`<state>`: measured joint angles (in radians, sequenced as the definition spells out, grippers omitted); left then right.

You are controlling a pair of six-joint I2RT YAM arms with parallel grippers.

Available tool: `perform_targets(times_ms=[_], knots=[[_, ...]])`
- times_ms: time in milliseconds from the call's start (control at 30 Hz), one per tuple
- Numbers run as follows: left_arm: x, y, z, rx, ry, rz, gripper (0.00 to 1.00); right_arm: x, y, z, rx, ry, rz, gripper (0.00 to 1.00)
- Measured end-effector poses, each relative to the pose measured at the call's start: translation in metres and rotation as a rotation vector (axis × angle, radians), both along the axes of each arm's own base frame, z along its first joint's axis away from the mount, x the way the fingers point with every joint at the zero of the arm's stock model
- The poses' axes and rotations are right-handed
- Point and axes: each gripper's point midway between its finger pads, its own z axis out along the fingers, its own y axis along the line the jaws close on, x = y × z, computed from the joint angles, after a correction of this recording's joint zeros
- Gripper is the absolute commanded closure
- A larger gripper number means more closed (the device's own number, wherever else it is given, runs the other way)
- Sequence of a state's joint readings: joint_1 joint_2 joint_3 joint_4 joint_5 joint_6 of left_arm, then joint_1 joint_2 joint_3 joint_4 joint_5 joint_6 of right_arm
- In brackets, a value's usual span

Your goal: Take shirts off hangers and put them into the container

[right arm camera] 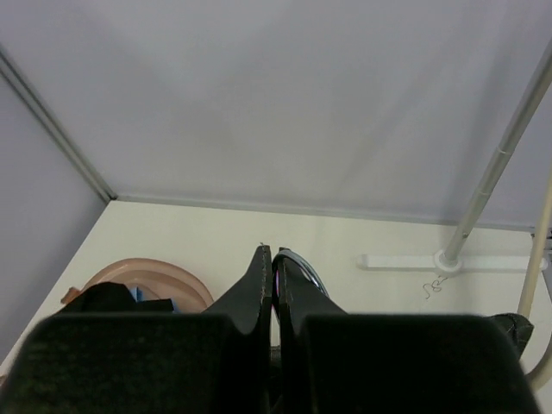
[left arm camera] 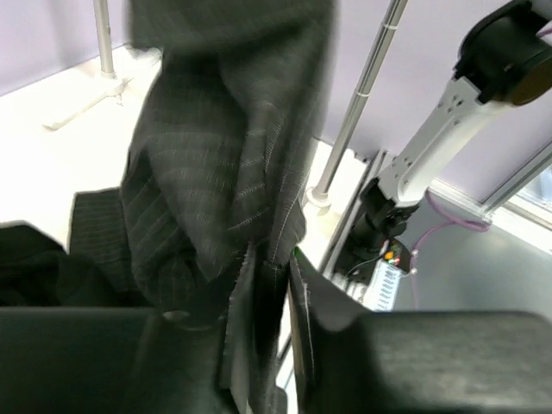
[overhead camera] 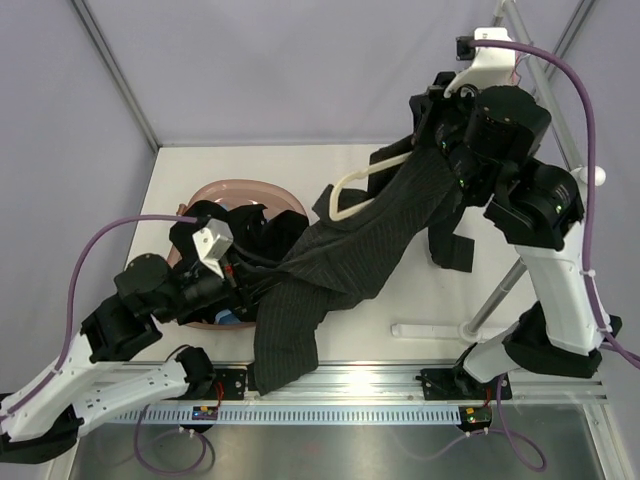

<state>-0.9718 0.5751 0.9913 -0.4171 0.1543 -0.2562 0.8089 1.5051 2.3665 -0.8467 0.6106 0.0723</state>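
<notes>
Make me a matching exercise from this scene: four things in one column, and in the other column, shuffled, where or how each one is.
Things:
1. pinstriped shirt
2. cream hanger
3. container
4. right gripper

States:
A. holds black cloth
B. jaws shut
C. stretched diagonally across the table
D. poking out of the shirt's raised end

Pairs: 1-C, 2-D, 3-A, 4-B
</notes>
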Motion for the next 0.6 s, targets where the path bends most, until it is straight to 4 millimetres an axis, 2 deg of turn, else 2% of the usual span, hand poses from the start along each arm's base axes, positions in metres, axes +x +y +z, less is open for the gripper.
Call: perform_targets(times_ms=[67, 133, 267, 367, 500, 600], knots=[[0.004, -0.009, 0.006, 0.05, 0.008, -0.016, 0.57, -0.008, -0.002, -0.004, 0.008, 0.008, 0.028, 1.0], [0.008, -0.018, 0.032, 0.076, -0.01, -0.032, 0.49, -0.016, -0.005, -0.015, 0.0, 0.025, 0.056, 1.0], [0.011, -0.029, 0.102, 0.024, -0.107, -0.064, 0.48, -0.022, -0.004, -0.045, -0.044, 0.075, 0.088, 1.0], [0.007, -0.031, 0.14, -0.024, -0.151, -0.09, 0.48, -0.017, 0.004, -0.07, -0.087, 0.12, 0.1, 1.0], [0.004, -0.041, 0.165, -0.061, -0.166, -0.132, 0.49, -0.012, 0.013, -0.085, -0.116, 0.151, 0.118, 1.0], [0.01, -0.061, 0.161, -0.042, -0.136, -0.172, 0.5, -0.013, 0.016, -0.084, -0.113, 0.151, 0.138, 1.0]])
